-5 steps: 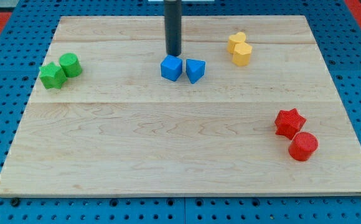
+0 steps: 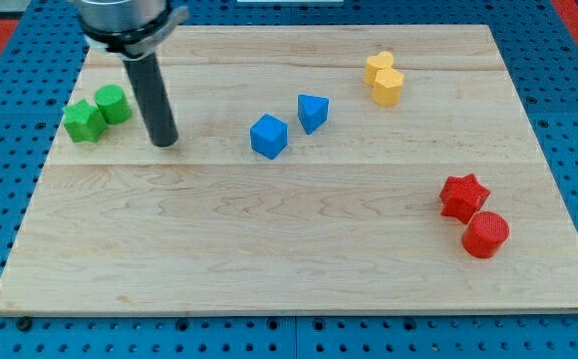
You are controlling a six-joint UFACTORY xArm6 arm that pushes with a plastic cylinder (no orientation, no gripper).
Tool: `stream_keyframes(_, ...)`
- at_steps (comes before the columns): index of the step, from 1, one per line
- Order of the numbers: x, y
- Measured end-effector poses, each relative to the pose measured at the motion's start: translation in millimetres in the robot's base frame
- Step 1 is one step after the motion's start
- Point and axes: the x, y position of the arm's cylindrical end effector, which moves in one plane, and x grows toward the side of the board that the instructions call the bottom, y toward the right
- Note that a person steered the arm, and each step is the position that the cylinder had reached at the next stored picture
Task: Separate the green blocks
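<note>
Two green blocks sit touching at the view's left: a green star-like block [image 2: 84, 122] and a green cylinder [image 2: 114, 104] just up and right of it. My tip [image 2: 164, 143] rests on the board a short way to the right of the green pair, not touching either block.
A blue cube [image 2: 269, 136] and a blue wedge-shaped block [image 2: 312, 112] lie near the middle. Two yellow blocks [image 2: 384, 79] sit touching at the top right. A red star [image 2: 463, 196] and a red cylinder [image 2: 485, 234] sit at the right. The wooden board [image 2: 289, 269] lies on a blue pegboard.
My tip has moved left and down from above the blue cube to beside the green pair. The blue cube has shifted down and left, away from the blue wedge.
</note>
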Motion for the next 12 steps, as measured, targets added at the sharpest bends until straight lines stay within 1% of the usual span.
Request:
stream_keyframes(1,12.8,-3.1)
stream_keyframes(2,-3.5,-14.6)
stream_keyframes(3,-39.0,-14.7)
stream_keyframes(4,-41.0,-19.3)
stream_keyframes(5,-18.7,-25.6)
stream_keyframes(6,-55.3,-77.4)
stream_keyframes(7,-80.4,-73.1)
stream_keyframes(8,-80.4,-83.8)
stream_keyframes(9,-72.0,-119.2)
stream_keyframes(10,-86.4,-121.8)
stream_keyframes(11,-118.1,-69.8)
stream_keyframes(12,-140.3,-43.6)
